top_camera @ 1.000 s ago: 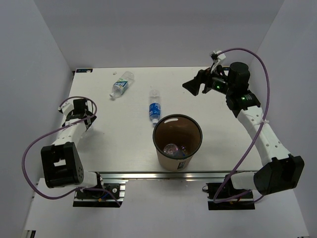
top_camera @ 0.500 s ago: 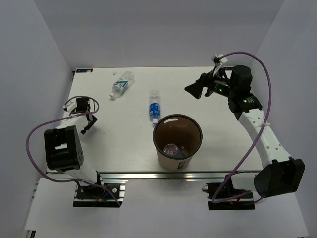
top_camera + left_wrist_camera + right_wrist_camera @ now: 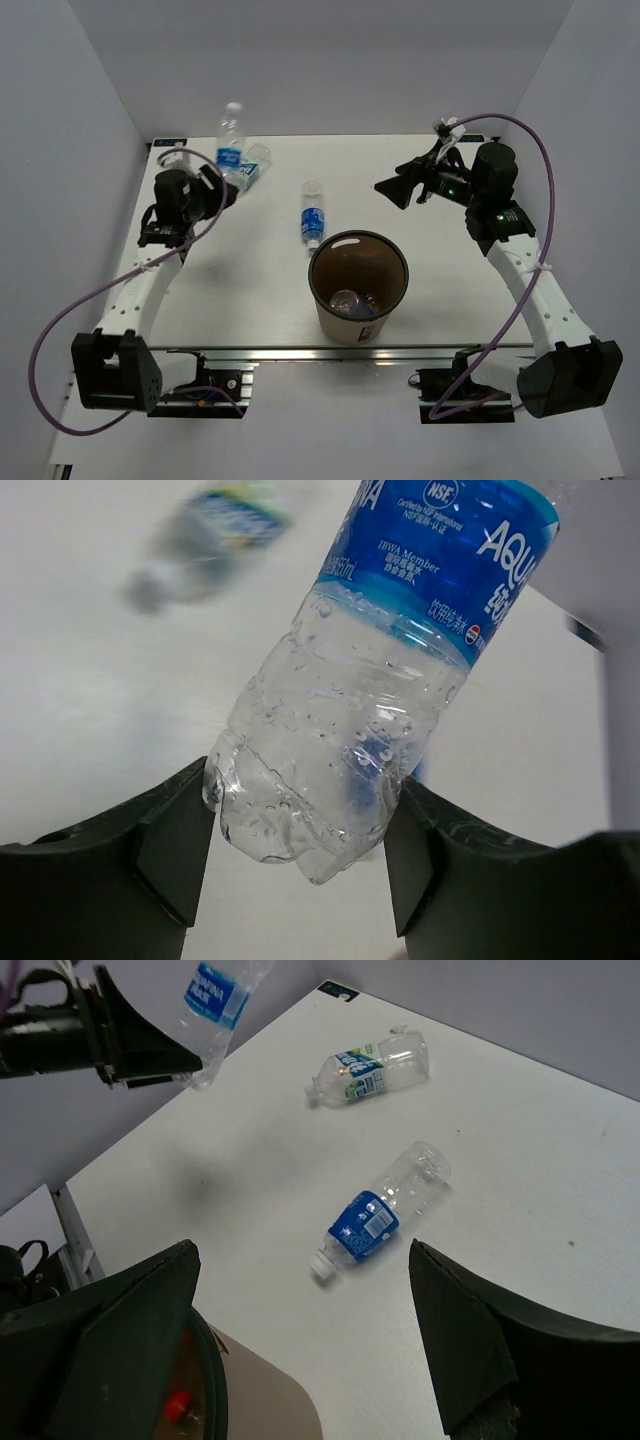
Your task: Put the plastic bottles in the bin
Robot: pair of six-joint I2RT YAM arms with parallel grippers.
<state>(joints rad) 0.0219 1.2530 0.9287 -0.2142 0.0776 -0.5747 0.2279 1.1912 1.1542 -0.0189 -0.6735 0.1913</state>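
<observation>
Our left jaws clamp a clear blue-labelled plastic bottle (image 3: 231, 135) at ten o'clock; right jaws gape empty. Two more bottles (image 3: 246, 170) (image 3: 312, 218) lie on the white table (image 3: 230, 290), another bottle (image 3: 349, 300) inside the round brown bin (image 3: 335, 328).

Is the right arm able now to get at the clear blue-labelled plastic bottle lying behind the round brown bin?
Probably yes. The open right gripper hangs above the white table facing the blue-label bottle, which lies apart from the round brown bin; the left gripper, shut on another bottle, is far off.
</observation>
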